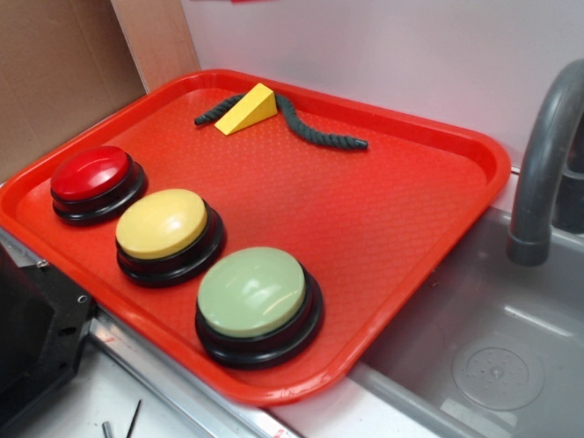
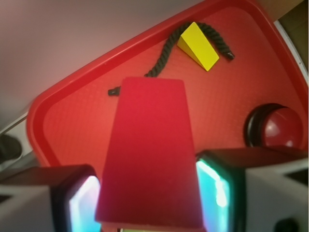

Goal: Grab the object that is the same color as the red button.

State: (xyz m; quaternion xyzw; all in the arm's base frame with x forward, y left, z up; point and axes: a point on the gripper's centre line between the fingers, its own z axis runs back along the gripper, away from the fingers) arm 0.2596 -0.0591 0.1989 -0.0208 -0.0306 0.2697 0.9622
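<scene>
In the wrist view the red block (image 2: pixel 149 154), a flat-faced wedge, fills the gap between my gripper's (image 2: pixel 149 195) two fingers, whose glowing pads (image 2: pixel 216 188) press its sides. It hangs well above the red tray (image 2: pixel 72 121). The red button (image 2: pixel 280 126), a glossy dome on a black base, sits on the tray at the right. In the exterior view the red button (image 1: pixel 91 178) is at the tray's left edge. The gripper doesn't show there, only a sliver of the red block at the top edge.
A yellow wedge block (image 1: pixel 246 109) lies on a dark rope (image 1: pixel 319 128) at the far side of the tray (image 1: pixel 383 228). A yellow button (image 1: pixel 162 224) and a pale green button (image 1: pixel 253 292) stand near the front. A grey sink (image 1: pixel 493 356) and faucet (image 1: pixel 543 155) are to the right.
</scene>
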